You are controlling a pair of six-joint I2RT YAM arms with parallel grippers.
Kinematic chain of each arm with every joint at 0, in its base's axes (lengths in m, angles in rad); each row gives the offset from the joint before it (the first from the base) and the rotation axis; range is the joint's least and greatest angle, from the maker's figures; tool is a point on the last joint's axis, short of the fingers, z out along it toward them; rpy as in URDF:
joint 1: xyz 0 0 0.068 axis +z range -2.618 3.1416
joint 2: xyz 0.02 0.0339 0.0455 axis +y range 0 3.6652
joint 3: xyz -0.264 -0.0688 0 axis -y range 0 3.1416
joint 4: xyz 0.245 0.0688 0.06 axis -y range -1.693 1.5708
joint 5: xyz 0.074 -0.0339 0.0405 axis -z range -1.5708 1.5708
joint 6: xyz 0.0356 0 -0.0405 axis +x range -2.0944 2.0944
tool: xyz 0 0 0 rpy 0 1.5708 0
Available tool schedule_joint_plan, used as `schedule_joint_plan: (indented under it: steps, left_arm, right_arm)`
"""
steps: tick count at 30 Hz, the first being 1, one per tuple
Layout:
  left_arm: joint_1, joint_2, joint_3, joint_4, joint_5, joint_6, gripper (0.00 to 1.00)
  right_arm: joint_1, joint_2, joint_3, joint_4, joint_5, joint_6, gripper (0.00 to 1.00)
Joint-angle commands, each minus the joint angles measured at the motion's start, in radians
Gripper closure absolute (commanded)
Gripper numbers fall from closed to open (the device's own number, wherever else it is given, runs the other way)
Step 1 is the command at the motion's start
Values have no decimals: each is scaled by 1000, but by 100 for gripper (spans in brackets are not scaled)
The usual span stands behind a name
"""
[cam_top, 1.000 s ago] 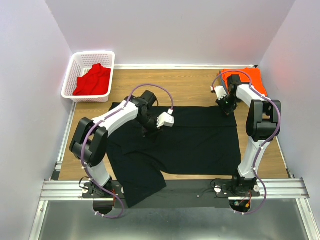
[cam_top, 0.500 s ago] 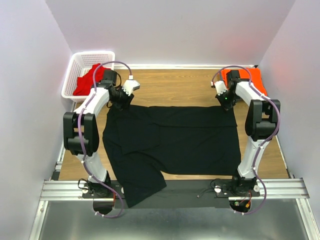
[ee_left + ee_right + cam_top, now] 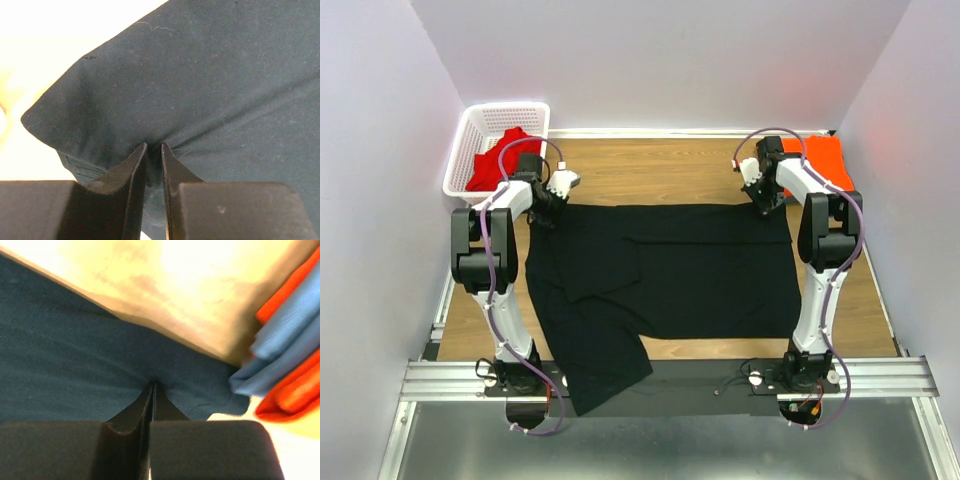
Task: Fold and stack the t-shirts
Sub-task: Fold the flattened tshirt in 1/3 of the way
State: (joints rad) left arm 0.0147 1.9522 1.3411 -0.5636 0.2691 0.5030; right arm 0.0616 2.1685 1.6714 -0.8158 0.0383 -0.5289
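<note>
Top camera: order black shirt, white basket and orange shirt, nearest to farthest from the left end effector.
1. Black shirt, far-left corner in the left end effector.
2. Basket, far left.
3. Orange shirt, far right.

plain white walls (image 3: 660,60) around a wooden tabletop (image 3: 670,170)

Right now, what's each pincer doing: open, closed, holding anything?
Left pincer: closed, pinching the black t-shirt at its far left corner.
Right pincer: closed, pinching the same shirt at its far right corner.
</note>
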Motion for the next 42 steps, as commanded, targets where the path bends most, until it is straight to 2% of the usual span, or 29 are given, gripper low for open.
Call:
schedule_joint_plan:
  steps: [1,6,13,15,16,17,21,27,30,31,32,33,34,39,41,42]
  left_arm:
    - [34,125,29,19,-113,5,76]
    - [50,188,127,5,-149,8,76]
    - [94,211,182,-19,-150,28,77]
    - [91,189,182,-28,-105,43,70]
    - [91,182,185,-36,-85,43,70]
    - [88,172,190,-60,-62,60,65]
    - [58,74,173,-87,8,121,55]
    - [1,-116,184,-182,114,198,46]
    - [1,-199,199,-275,174,251,39]
    - [1,-241,187,-335,191,320,26]
    - [1,-266,170,-361,194,353,25]
    - [1,-313,123,-415,193,435,25]
    - [2,-340,93,-436,190,468,24]
    - [2,-522,-112,-544,139,664,24]
    - [2,-604,-210,-555,99,710,24]
    - [2,-648,-271,-552,67,724,24]
  right_arm:
    - [-5,145,36,92,74,30,92]
    - [12,183,88,90,57,43,91]
    - [23,217,131,93,72,56,90]
    - [21,232,165,93,68,66,89]
    - [21,235,165,92,61,66,89]
    - [24,226,184,92,42,69,86]
    - [37,166,177,87,-3,66,80]
    - [56,-31,108,61,-67,66,63]
    - [57,-149,70,31,-106,55,57]
    - [58,-217,38,5,-129,35,47]
    - [57,-249,21,4,-129,24,40]
    - [57,-287,-23,-25,-152,1,26]
    - [58,-323,-44,-42,-161,-12,21]
    - [58,-545,-215,-186,-205,-114,18]
    - [58,-607,-321,-256,-213,-170,20]
    - [60,-669,-363,-279,-215,-209,25]
